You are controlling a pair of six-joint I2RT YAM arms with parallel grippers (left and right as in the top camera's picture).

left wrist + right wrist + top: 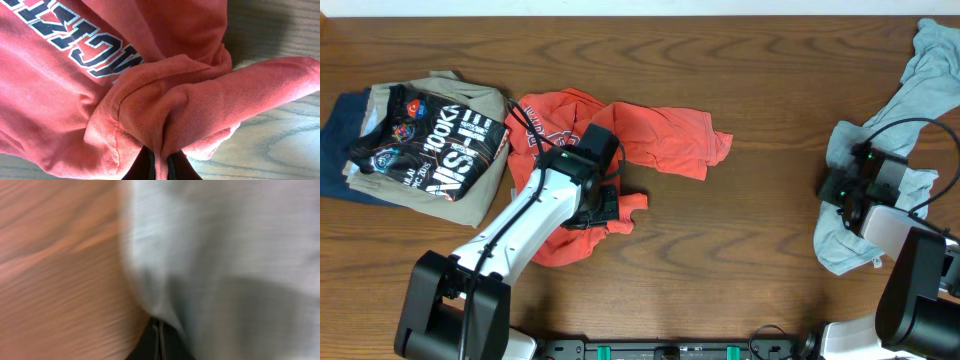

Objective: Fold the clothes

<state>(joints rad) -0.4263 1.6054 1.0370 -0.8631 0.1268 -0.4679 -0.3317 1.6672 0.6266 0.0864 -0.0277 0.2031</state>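
Two pincers are both down on cloth, well apart on the wooden surface (740, 270). The left pincer (603, 205) is closed on the red-orange T-shirt (655, 135). In the left wrist view its dark fingers (176, 169) stand almost together at the bottom edge, with only a thin ridge of orange fabric (200, 100) between them, and the cloth bunches upward from that pinch into a thick, rounded fold. Navy-and-white lettering (80, 42) runs across the flatter part of the shirt at upper left in that view. From overhead the T-shirt lies crumpled left of centre, one part spread toward the right and another part tucked under the left arm. It sits just beside a stack at the far left: a black shirt (440, 140) with white print on top, a tan garment (470, 205) under it and a navy garment (332, 150) at the bottom. The right pincer (845, 195) rests on a pale grey-blue garment (930, 70) that trails from the top right corner down the right side of the surface. The right wrist view is badly blurred, but its fingers (147, 347) show narrowed to a thin slit, with no pale cloth visible in that slit, so it does not appear clamped on this garment.
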